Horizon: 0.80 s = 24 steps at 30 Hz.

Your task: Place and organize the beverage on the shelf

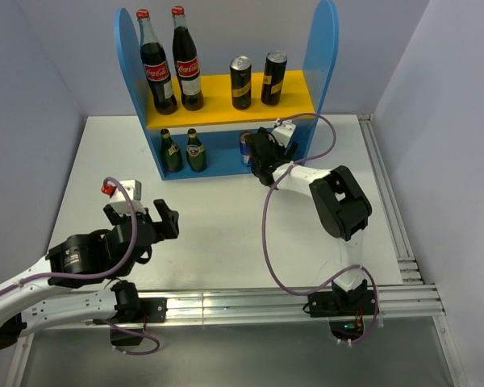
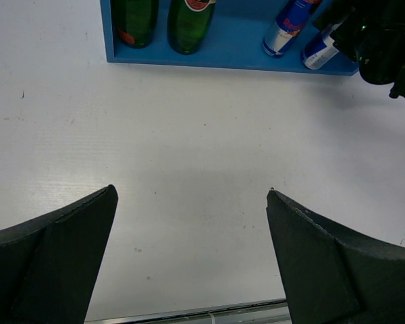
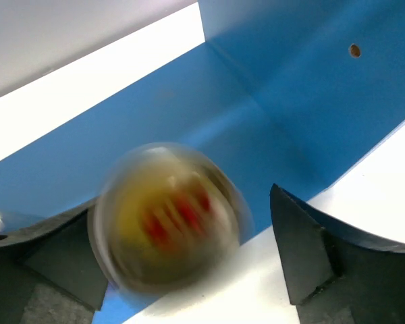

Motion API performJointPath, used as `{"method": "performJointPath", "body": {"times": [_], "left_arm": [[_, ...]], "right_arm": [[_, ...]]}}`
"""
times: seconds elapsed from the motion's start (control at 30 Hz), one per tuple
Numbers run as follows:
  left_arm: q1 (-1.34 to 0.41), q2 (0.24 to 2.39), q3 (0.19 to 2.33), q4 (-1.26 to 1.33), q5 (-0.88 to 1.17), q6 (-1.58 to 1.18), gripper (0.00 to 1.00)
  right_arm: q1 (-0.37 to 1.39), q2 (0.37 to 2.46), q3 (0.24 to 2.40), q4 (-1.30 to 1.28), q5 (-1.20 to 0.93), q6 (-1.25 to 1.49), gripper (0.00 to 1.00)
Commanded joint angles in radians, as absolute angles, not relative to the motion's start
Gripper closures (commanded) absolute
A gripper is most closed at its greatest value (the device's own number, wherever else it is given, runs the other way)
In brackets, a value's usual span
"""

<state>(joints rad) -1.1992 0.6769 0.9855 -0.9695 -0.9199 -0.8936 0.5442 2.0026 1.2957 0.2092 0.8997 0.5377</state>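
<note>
The blue shelf [image 1: 323, 48] stands at the back. Two tall dark cans [image 1: 241, 82] [image 1: 273, 78] stand on its yellow board. Two green bottles [image 1: 170, 151] [image 1: 196, 150] stand on the lower tier, left. A slim can [image 1: 245, 147] stands mid lower tier. My right gripper [image 1: 260, 158] reaches into the lower tier. In the right wrist view its jaws [image 3: 185, 202] stand open around a blurred slim can top [image 3: 165, 216] that sits against the left finger, with a gap to the right finger. My left gripper [image 1: 166, 219] is open and empty over the table [image 2: 192, 196].
Two tall red-capped cola bottles [image 1: 156, 64] [image 1: 186, 60] stand on the upper board, left. The left wrist view shows the green bottles [image 2: 189, 23], both slim cans [image 2: 287, 20] [image 2: 319, 50] and the right gripper [image 2: 381, 40] at the shelf's front edge. A rail [image 1: 391, 201] runs along the table's right side.
</note>
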Motion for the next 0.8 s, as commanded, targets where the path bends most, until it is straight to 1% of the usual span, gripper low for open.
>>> {"method": "performJointPath", "body": {"times": [0.0, 0.1, 0.33, 0.47, 0.63, 0.77], "left_arm": [[-1.203, 0.681, 0.982, -0.943, -0.914, -0.87, 0.01], [-1.203, 0.683, 0.982, -0.94, -0.911, -0.867, 0.01], [-1.203, 0.68, 0.979, -0.937, -0.91, -0.864, 0.01], [-1.203, 0.681, 0.98, -0.937, -0.91, -0.862, 0.01], [-1.203, 0.683, 0.982, -0.94, -0.914, -0.867, 0.01], [-1.203, 0.681, 0.98, -0.942, -0.914, -0.865, 0.01]], "right_arm": [[0.535, 1.994, 1.368, 0.341, 0.939, 0.488, 0.06], [0.537, 1.996, 1.374, 0.328, 0.942, 0.488, 0.04], [0.535, 1.99, 1.371, 0.311, 0.942, 0.495, 0.04], [0.537, 1.961, 1.342, 0.311, 0.92, 0.503, 0.04], [0.537, 1.924, 1.312, 0.302, 0.888, 0.494, 0.0], [0.54, 1.879, 1.281, 0.298, 0.871, 0.489, 0.0]]}}
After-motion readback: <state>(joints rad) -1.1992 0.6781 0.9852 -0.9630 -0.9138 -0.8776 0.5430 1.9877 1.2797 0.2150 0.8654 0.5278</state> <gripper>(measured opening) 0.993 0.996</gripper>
